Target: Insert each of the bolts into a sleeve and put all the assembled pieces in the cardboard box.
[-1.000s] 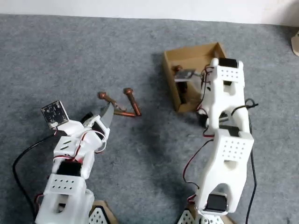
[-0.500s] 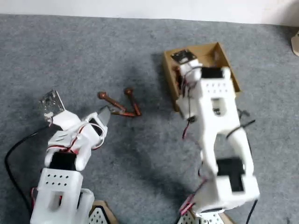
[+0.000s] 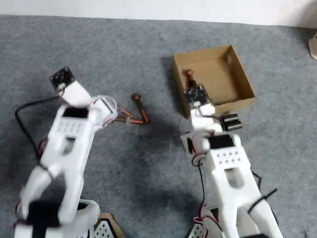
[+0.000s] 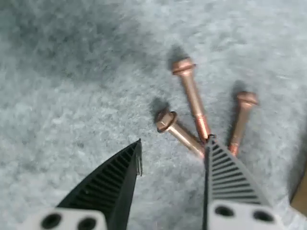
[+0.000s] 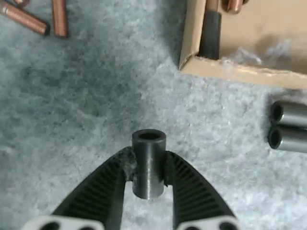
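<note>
Right wrist view: the fingers [image 5: 108,187] of the right gripper [image 5: 148,159] are clenched on a dark sleeve [image 5: 149,170], held upright with its open bore facing the camera, over the grey, felt-covered desk [image 5: 72,105]. Just beyond it stands a corner of the cardboard box [image 5: 230,72], where an assembled piece [image 5: 211,28], a copper bolt seated in a dark sleeve, lies along the inner wall. Two loose sleeves [image 5: 290,115] lie side by side and touching on the desk, just outside the box. In the left wrist view, the left gripper [image 4: 174,142] is partly open and holds nothing. It is poised over three copper bolts [image 4: 192,96] that fan out on the desk, heads apart and shaft ends drawing together near one fingertip; whether that tip touches them cannot be told. Seen from the high view, the left arm [image 3: 69,134] bends over the bolts in the middle of the desk, well apart from the box. The right arm [image 3: 223,158] sits at the box's near side, with the two loose sleeves just beside it.
</note>
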Tool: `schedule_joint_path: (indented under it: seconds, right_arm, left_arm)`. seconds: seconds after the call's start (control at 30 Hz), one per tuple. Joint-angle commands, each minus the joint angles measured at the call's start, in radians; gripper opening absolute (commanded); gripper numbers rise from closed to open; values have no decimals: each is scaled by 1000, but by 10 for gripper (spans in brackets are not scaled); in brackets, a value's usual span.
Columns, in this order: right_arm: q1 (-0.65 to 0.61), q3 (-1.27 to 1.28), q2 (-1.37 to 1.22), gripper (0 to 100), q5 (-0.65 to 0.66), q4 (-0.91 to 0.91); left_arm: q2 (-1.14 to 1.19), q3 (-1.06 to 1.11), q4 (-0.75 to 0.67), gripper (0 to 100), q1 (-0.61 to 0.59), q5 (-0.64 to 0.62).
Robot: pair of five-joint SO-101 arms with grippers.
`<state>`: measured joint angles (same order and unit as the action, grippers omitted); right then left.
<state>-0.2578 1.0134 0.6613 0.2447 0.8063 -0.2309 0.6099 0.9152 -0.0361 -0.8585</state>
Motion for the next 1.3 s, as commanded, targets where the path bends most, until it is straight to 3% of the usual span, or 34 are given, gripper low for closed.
schedule_joint_path:
  seconds: [0.0, 0.3, 0.63, 0.7, 0.83, 0.93, 1.27]
  right_arm:
    - [-8, 42, 99, 6, -5, -84]
    - [-8, 120, 160, 5, -3, -137]
    - [-8, 120, 163, 5, -3, -137]
    - [-8, 120, 163, 5, -3, -137]
    - [-15, 124, 163, 5, -3, -137]
    - [-15, 140, 186, 5, -3, -143]
    - [-16, 466, 863, 5, -3, -183]
  left_arm:
    - [174, -225, 54, 228, 18, -77]
    - [538, -492, 55, 227, 18, -207]
    - [696, -584, 54, 223, 19, -212]
    - [714, -605, 52, 190, 16, -212]
    - [753, -661, 52, 0, -2, -206]
    - [776, -685, 54, 27, -5, -204]
    - [604, -610, 48, 4, -1, 41]
